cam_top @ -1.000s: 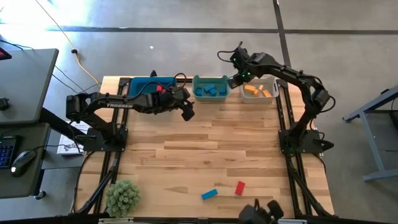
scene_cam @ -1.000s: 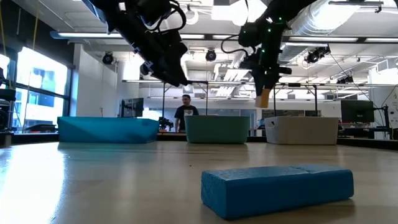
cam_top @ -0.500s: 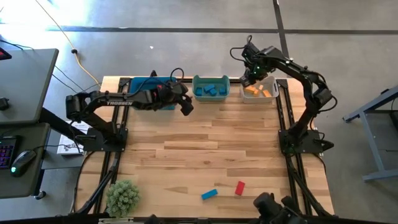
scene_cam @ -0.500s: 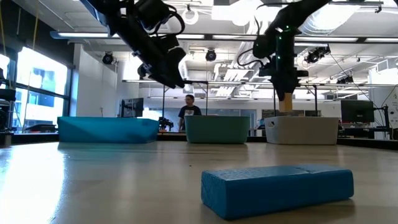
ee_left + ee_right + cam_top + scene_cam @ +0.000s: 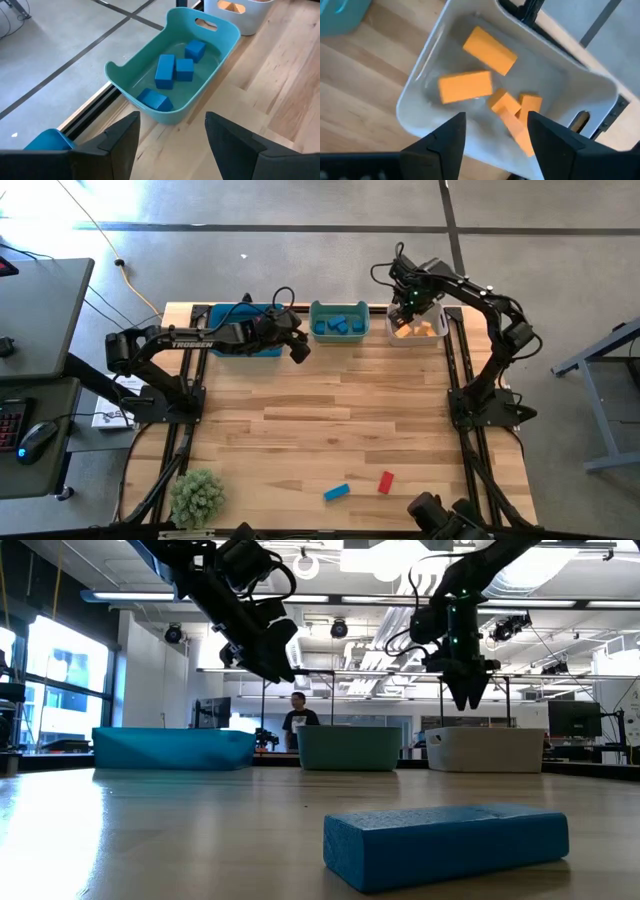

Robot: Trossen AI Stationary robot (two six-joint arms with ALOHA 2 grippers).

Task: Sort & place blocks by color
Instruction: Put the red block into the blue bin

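Observation:
My right gripper (image 5: 405,320) (image 5: 467,700) hangs open above the white bin (image 5: 432,338), fingers pointing down with nothing between them (image 5: 495,130). Several orange blocks (image 5: 465,86) lie on that bin's floor. My left gripper (image 5: 298,352) (image 5: 172,130) is open and empty above the table, just before the gap between the blue bin (image 5: 228,312) and the teal bin (image 5: 338,335). Several blue blocks (image 5: 165,71) lie in the teal bin. A blue bar (image 5: 336,492) (image 5: 445,840) and a red block (image 5: 386,482) lie flat on the table near its front edge.
The three bins stand in a row along the table's far edge. A green plant (image 5: 198,498) sits at the near left corner. The wooden middle of the table (image 5: 330,415) is bare. A person (image 5: 297,720) stands in the room behind the bins.
My right gripper has carried an orange block toward the table's right, over the white bin, tipped further downward and opened. The block has left its fingers and is in the bin below them. My left gripper has drifted slightly toward the far edge, still open.

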